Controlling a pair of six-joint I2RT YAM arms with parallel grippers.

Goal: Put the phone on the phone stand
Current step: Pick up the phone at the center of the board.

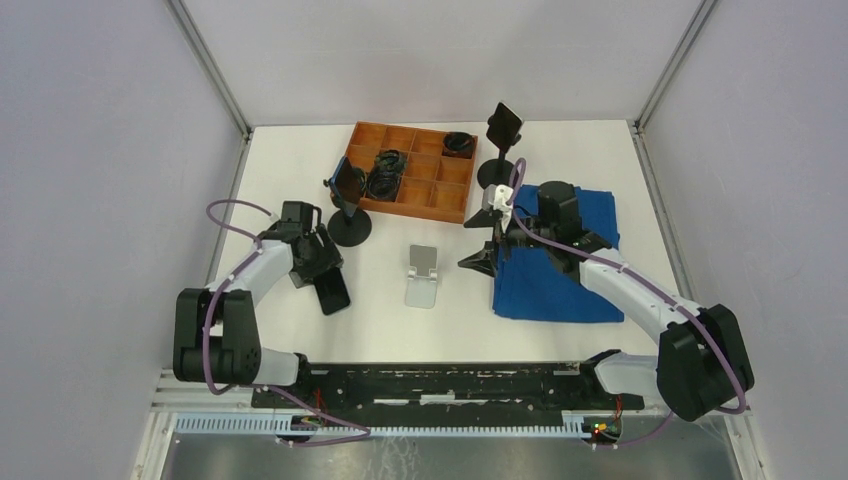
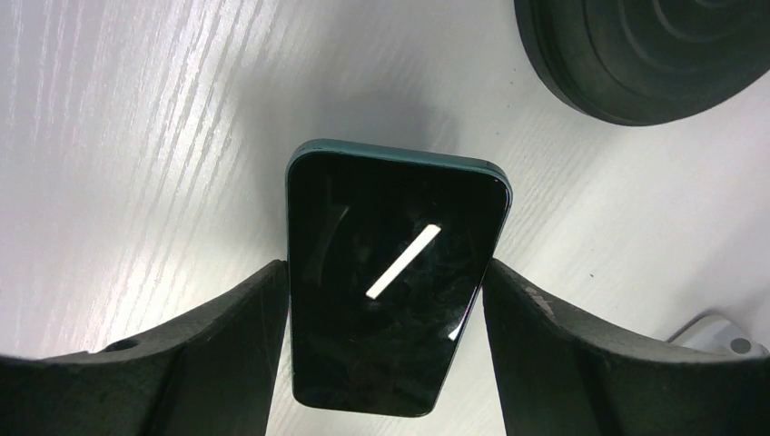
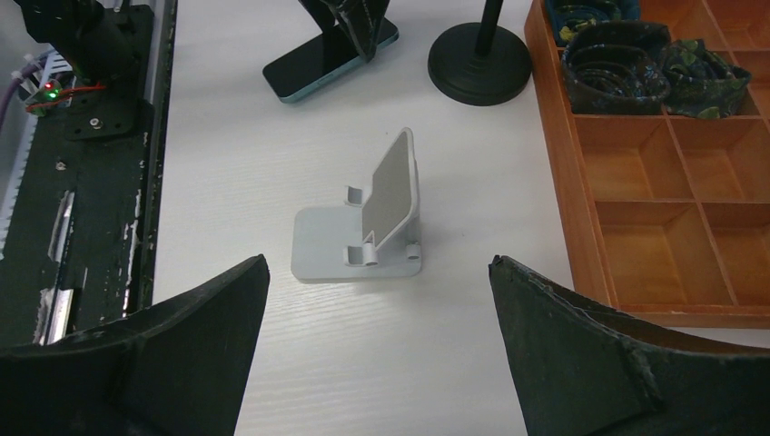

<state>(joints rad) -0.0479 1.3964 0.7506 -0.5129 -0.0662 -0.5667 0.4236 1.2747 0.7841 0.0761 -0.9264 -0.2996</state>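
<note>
Just above the white tabletop [image 1: 300, 160] is the phone [image 2: 395, 227], held tilted with the dark screen up, directly between the fingers [image 2: 236, 336] of the left gripper [image 2: 390, 268]. The jaws stand wide and grasp the phone by its two long edges (contact seems only at the fingertips). Its long axis runs from the gripper toward the near table edge, slightly rightward. The phone stand [image 3: 386, 195] is apart, in front of the fully spread, empty right gripper [image 3: 379, 261].
</note>
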